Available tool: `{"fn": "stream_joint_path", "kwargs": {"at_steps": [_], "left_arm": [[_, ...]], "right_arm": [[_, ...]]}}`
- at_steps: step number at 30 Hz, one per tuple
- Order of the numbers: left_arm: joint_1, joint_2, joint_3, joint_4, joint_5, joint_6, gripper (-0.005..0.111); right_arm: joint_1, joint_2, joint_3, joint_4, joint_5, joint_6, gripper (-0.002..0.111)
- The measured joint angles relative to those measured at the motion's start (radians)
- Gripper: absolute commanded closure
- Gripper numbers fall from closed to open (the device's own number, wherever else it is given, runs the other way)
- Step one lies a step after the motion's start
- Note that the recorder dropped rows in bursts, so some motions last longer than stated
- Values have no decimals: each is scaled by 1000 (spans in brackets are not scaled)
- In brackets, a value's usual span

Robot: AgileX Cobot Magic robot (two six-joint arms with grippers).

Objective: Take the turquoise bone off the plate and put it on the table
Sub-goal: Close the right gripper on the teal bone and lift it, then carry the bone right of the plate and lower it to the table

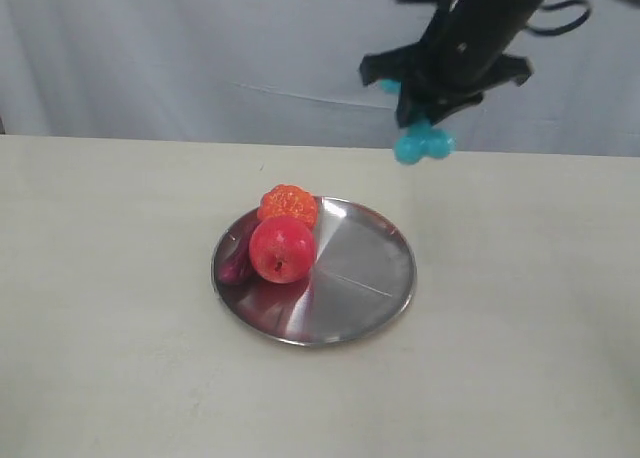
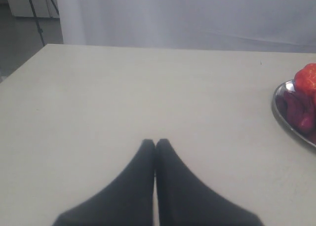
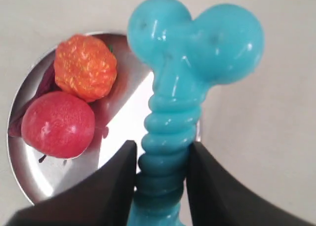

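My right gripper (image 1: 428, 113) hangs high above the table (image 1: 100, 278), beyond the plate's far right rim, shut on the turquoise bone (image 1: 422, 144). In the right wrist view the bone (image 3: 177, 88) sticks out from between the gripper (image 3: 162, 152), its ribbed shaft clamped by both black fingers and its lobed end free. The steel plate (image 1: 360, 278) lies below and to the left of the bone. My left gripper (image 2: 155, 143) is shut with nothing in it, well above bare table left of the plate (image 2: 284, 118).
On the plate's left half sit a red ball (image 1: 282, 248), an orange bumpy toy (image 1: 289, 204) and a dark purple toy (image 1: 237, 261). A pale curtain (image 1: 200, 58) hangs behind the table's far edge.
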Motion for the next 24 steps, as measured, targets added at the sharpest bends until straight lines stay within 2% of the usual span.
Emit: {"fn": "stream_joint_path", "kwargs": {"at_steps": [8, 13, 19, 24], "left_arm": [[0, 0, 0, 0, 0, 0, 107], [0, 0, 0, 0, 0, 0, 107], [0, 0, 0, 0, 0, 0, 107], [0, 0, 0, 0, 0, 0, 107]], "right_arm": [[-197, -158, -5, -7, 125, -54, 109], [-292, -160, 124, 24, 121, -111, 109], [-312, -136, 374, 88, -85, -167, 109], [-298, -42, 457, 157, -181, -208, 109]]}}
